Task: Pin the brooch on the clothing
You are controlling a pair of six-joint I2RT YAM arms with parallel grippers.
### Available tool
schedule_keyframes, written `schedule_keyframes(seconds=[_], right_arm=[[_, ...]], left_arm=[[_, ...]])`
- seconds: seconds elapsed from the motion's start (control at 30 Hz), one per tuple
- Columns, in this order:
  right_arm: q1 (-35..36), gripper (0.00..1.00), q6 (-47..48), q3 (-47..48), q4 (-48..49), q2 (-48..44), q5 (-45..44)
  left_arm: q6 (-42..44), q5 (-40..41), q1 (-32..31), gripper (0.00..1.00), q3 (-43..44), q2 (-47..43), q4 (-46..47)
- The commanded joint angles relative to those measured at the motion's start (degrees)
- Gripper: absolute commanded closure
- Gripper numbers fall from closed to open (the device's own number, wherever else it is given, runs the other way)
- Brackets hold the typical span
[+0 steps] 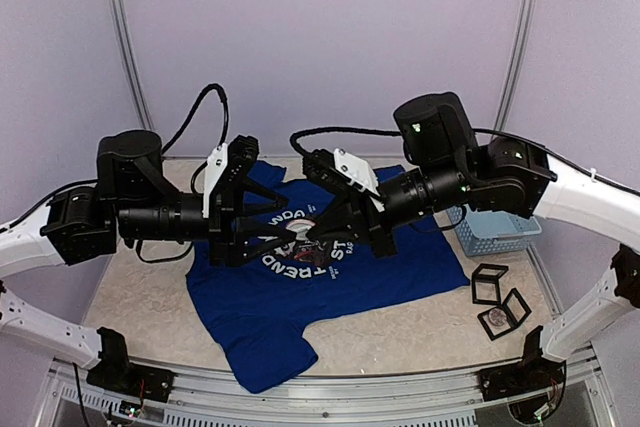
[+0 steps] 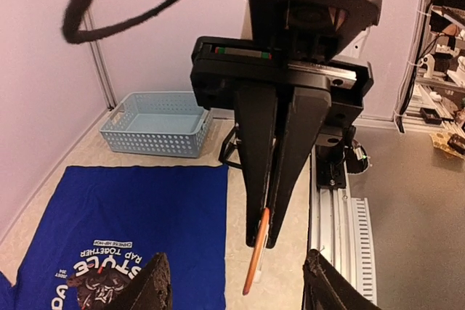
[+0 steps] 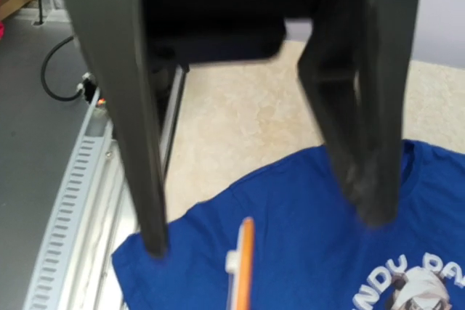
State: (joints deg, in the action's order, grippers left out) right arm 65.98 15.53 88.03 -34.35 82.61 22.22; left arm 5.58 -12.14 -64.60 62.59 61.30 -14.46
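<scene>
The clothing [image 1: 335, 287], a royal-blue T-shirt with a round white-lettered print, lies flat on the table [image 1: 130, 297]. Both grippers meet high above the print. My right gripper [image 1: 314, 234] is shut on the brooch [image 2: 256, 252], a thin orange-rimmed disc seen edge-on with a white pin fitting on its back. In the left wrist view the right gripper [image 2: 272, 226] points at the camera and the brooch sticks out below its tips. My left gripper [image 2: 238, 275] is open, its fingers [image 3: 145, 179] spread either side of the brooch [image 3: 245, 266] without touching it. The shirt [image 3: 312, 230] lies beneath.
A light-blue plastic basket [image 1: 495, 232] stands at the table's right edge, beyond the shirt's bottom hem. Open black display cases [image 1: 497, 297] lie in front of the basket. A metal rail [image 2: 341, 237] runs along the table's near edge.
</scene>
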Motion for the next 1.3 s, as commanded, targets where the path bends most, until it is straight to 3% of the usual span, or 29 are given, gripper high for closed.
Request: schedule_keyframes(seconds=[0.0,0.13,0.17,0.23,0.33,0.43,0.53,0.63,0.8,0.9,1.0,1.07,1.17,1.27], right_arm=[[0.5,1.00,-5.7,-12.7,24.3,-9.0,-1.5],[1.7,1.00,-16.6,-31.4,68.5,-13.8,2.5],[2.4,1.00,-17.8,-34.3,75.9,-13.4,3.0],[4.0,1.00,-16.6,-35.3,81.3,-11.2,2.3],[5.4,1.00,-12.9,-33.3,82.0,-7.3,2.0],[5.5,1.00,-13.3,-32.0,82.7,-5.0,2.9],[5.5,1.00,-14.3,-31.4,83.3,-3.8,3.5],[5.5,1.00,-14.8,-31.4,83.4,-3.4,3.4],[5.5,1.00,-14.9,-31.3,83.4,-2.9,3.7],[5.4,1.00,-14.9,-30.8,82.0,-2.5,3.5],[5.5,1.00,-14.7,-30.7,81.1,-2.3,3.4],[5.5,1.00,-14.5,-30.9,80.8,-2.6,3.1],[5.5,1.00,-14.4,-30.9,80.6,-2.6,2.9],[5.5,1.00,-14.5,-30.7,80.1,-2.6,2.9]], left_arm=[[0.2,1.7,0.0,0.39,-7.1,-5.9,12.1],[-1.4,-1.2,-0.1,0.27,-20.5,-13.4,33.6],[-2.7,-1.5,-0.1,0.27,-23.1,-14.3,39.0],[-6.2,-1.4,-0.1,0.29,-26.7,-14.7,48.3],[-10.4,-3.8,0.0,0.38,-24.9,-11.6,53.6],[-10.9,-7.7,-0.2,0.45,-21.2,-7.5,52.0],[-11.0,-9.4,-0.2,0.65,-20.6,-6.1,52.1],[-10.6,-10.4,-0.3,0.71,-20.9,-6.5,52.1],[-10.4,-8.2,-0.4,0.97,-20.1,-6.8,50.9],[-10.2,-9.0,-0.5,0.98,-19.3,-6.6,50.3],[-9.3,-9.3,-0.9,0.89,-18.5,-5.9,48.5],[-9.2,-9.5,-1.0,0.88,-18.3,-5.3,48.1],[-9.0,-9.8,-1.1,1.00,-18.4,-5.1,48.6],[-8.2,-9.7,-1.4,1.00,-18.3,-5.2,47.9]])
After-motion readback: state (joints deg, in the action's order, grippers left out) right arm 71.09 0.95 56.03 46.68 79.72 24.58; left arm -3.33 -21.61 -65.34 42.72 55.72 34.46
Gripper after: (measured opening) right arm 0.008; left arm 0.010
